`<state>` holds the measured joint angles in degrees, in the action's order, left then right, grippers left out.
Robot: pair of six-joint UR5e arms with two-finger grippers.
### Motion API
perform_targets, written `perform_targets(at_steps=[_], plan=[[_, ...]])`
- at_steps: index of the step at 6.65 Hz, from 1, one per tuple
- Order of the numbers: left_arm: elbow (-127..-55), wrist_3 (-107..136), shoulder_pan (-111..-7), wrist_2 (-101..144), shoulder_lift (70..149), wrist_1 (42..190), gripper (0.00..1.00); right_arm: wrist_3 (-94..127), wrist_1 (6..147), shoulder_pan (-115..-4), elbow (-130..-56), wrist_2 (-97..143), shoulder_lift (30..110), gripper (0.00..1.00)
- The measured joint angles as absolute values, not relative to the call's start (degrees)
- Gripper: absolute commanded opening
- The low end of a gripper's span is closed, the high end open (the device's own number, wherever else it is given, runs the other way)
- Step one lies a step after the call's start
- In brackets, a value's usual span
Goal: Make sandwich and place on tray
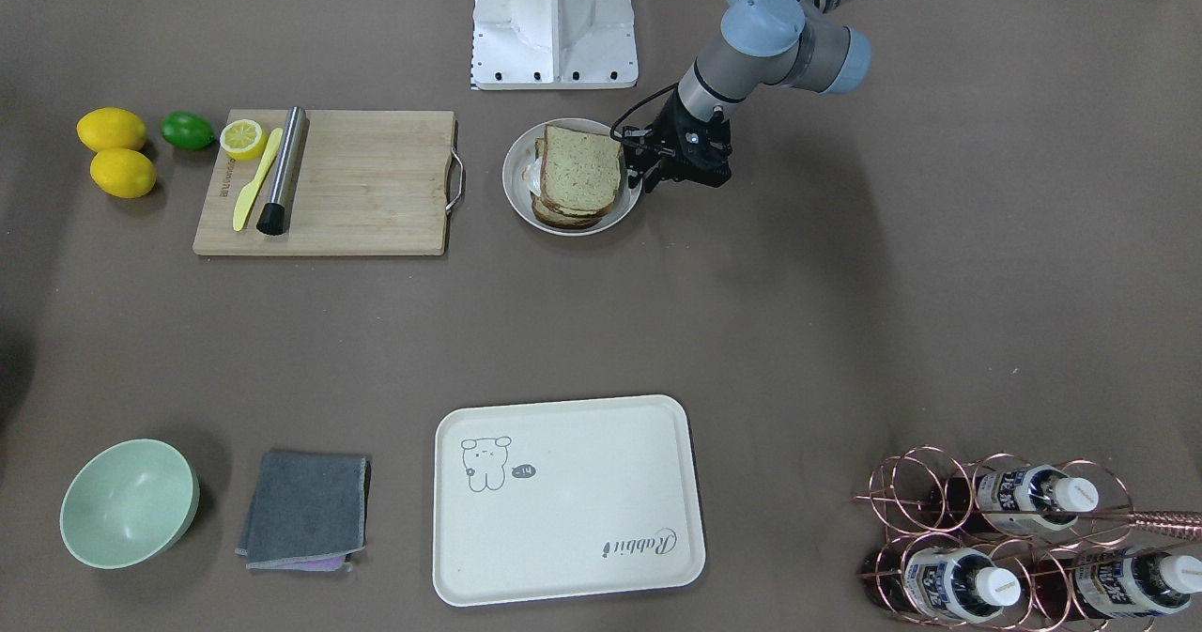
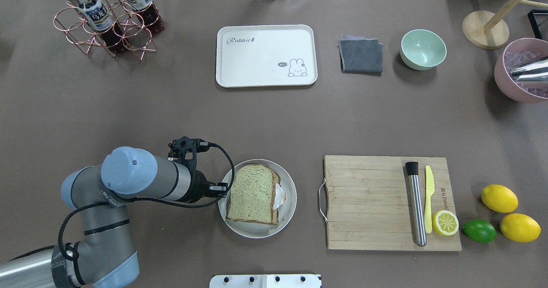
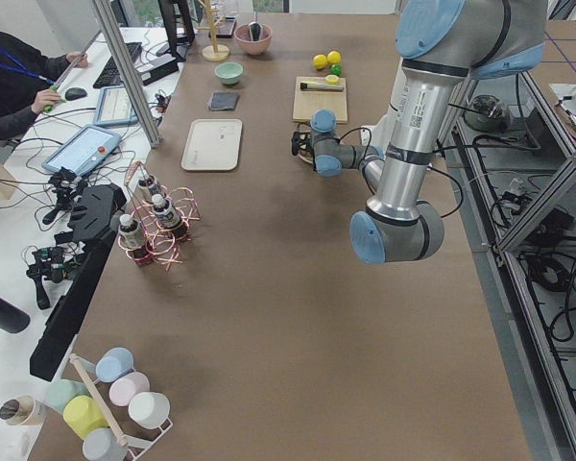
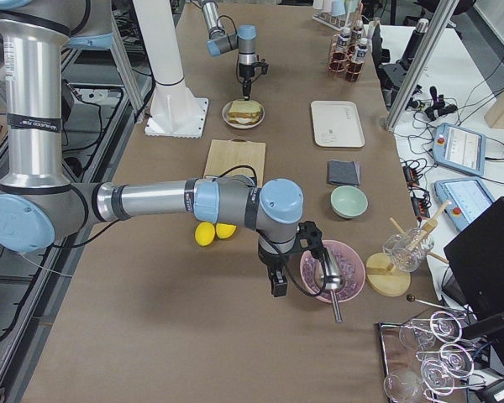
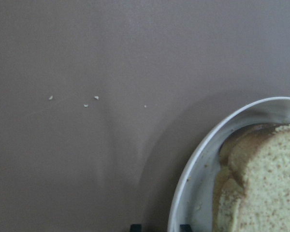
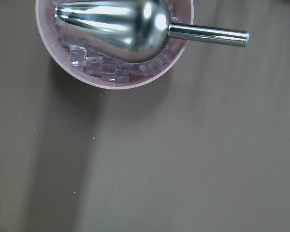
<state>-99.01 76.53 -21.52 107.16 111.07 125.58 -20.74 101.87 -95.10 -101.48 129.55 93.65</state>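
sandwich on plate, left pincer at its rim
the sandwich [image 1: 577, 174] lies on the plate [image 1: 513, 181], well apart from the tray [image 1: 563, 557]. left pincer [image 1: 648, 177] is closing at the plate's rim; right pincer [image 4: 279, 285] is near the pink bowl [image 6: 135, 82], and i cannot tell its state.

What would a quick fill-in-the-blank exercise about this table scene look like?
The sandwich lies on a round white ____. The grey cloth lies between the cream tray and the green ____. On the cutting board, next to the yellow knife, sits a halved ____.
Missing words: plate; bowl; lemon.
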Motion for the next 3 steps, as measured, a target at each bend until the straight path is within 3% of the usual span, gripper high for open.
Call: perform_targets(at_steps=[3], plan=[[-99.26, 76.33, -21.75, 107.20, 111.62, 125.77, 0.00, -20.68, 101.76, -95.10, -101.43, 129.55, 93.62, 1.00]])
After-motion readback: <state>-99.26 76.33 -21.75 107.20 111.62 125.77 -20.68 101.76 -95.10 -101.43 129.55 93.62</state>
